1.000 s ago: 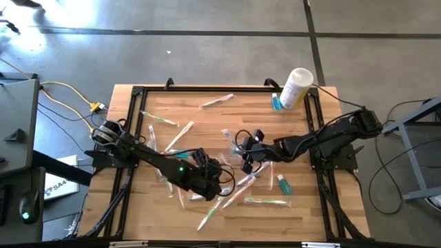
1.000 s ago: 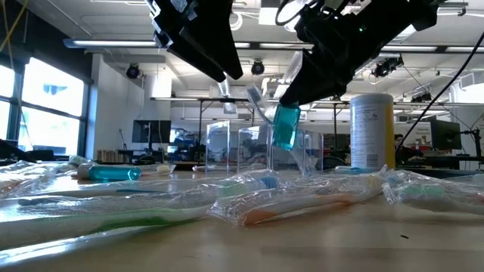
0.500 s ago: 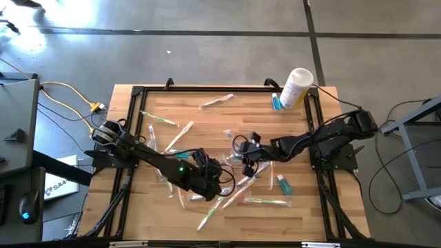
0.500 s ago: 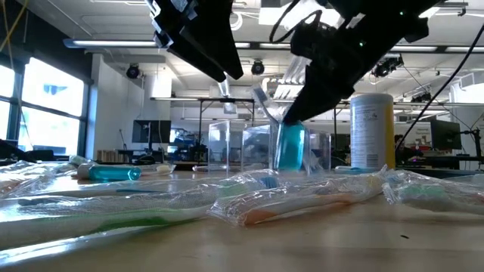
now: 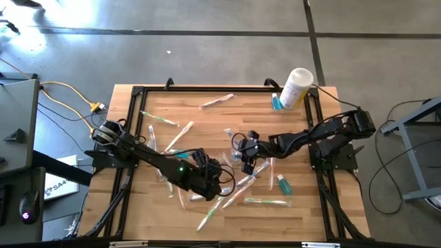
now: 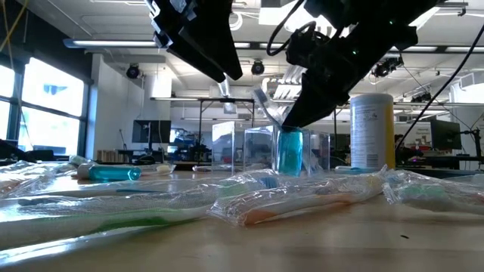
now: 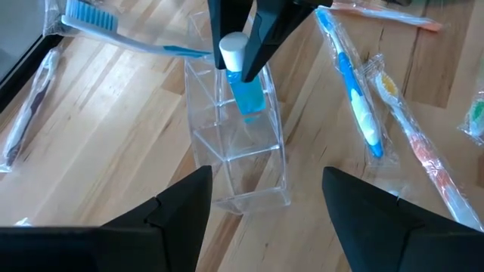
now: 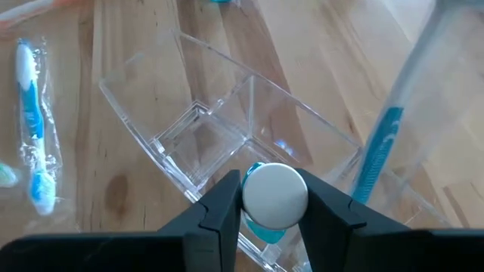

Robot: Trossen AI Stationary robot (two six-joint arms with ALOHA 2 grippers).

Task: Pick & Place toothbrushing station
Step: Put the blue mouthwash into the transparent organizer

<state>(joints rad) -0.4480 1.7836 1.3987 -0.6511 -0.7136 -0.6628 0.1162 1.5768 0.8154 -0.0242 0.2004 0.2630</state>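
The toothbrushing station is a clear holder with compartments (image 7: 240,155) (image 8: 193,136), standing mid-table among wrapped toothbrushes (image 5: 265,202). A blue toothbrush (image 8: 380,155) leans out of one compartment. My right gripper (image 8: 274,215) (image 5: 246,153) is shut on a teal tube with a white cap (image 7: 246,94) (image 6: 290,151) over the holder. My left gripper (image 7: 265,189) (image 5: 219,178) hangs open just on the near-left side of the holder, with nothing between its fingers. My right gripper pinches the tube's white cap (image 8: 274,195) between its two fingers, one on each side. The fingers slant down from the table's right. The tube hangs upright, cap up, with its teal lower end (image 7: 248,106) inside a compartment; whether it rests on the bottom, I cannot tell.
A white bottle (image 5: 298,87) stands at the far right with a teal tube (image 5: 276,102) beside it. Another teal tube (image 5: 283,184) lies near the right rail. Wrapped toothbrushes (image 7: 363,98) (image 5: 219,100) lie scattered over the wood; black rails (image 5: 131,124) line the table's sides.
My right gripper has gone down, rolling its wrist. The teal tube, tilted above the holder before, now hangs upright and lower, inside a compartment.
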